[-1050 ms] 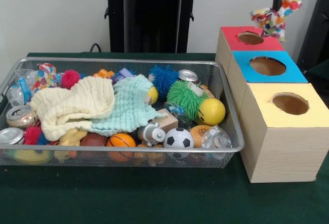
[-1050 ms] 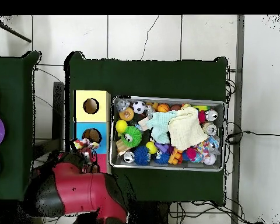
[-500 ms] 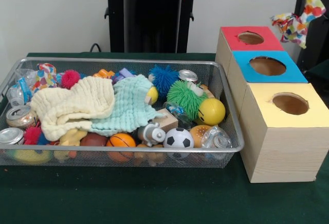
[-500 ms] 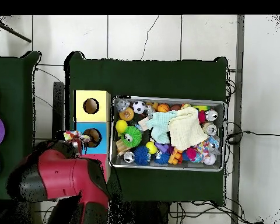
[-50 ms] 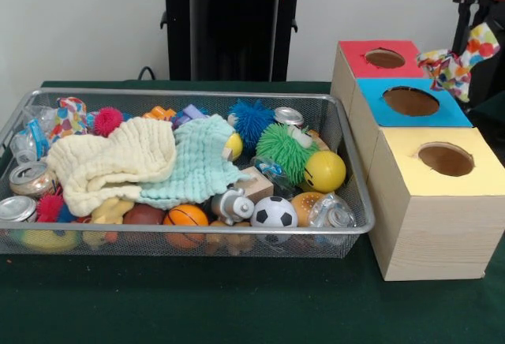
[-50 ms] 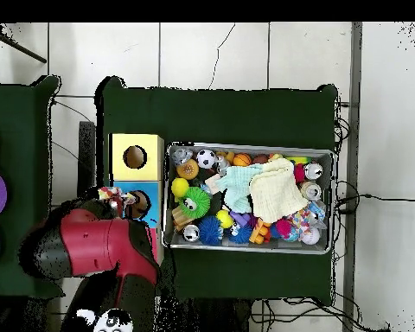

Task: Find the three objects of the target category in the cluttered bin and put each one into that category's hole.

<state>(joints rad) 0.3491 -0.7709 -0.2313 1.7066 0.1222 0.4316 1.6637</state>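
Front view showed my jaws (image 5: pixel 461 54) clamped on a spotted cloth (image 5: pixel 456 61) that hung beside the red box (image 5: pixel 371 64) and blue box (image 5: pixel 406 101), off to their outer side and over neither hole; to do this well I judged I should carry it squarely above the chosen hole, lower until the loose ends were inside, then let go. I counted three boxes, the yellow box (image 5: pixel 442 202) nearest, one hole each; in the wire bin (image 5: pixel 189 241) lay two more cloths, cream cloth (image 5: pixel 110 162) and green cloth (image 5: pixel 197 162), a soccer ball (image 5: pixel 274 213) and a basketball (image 5: pixel 186 216).
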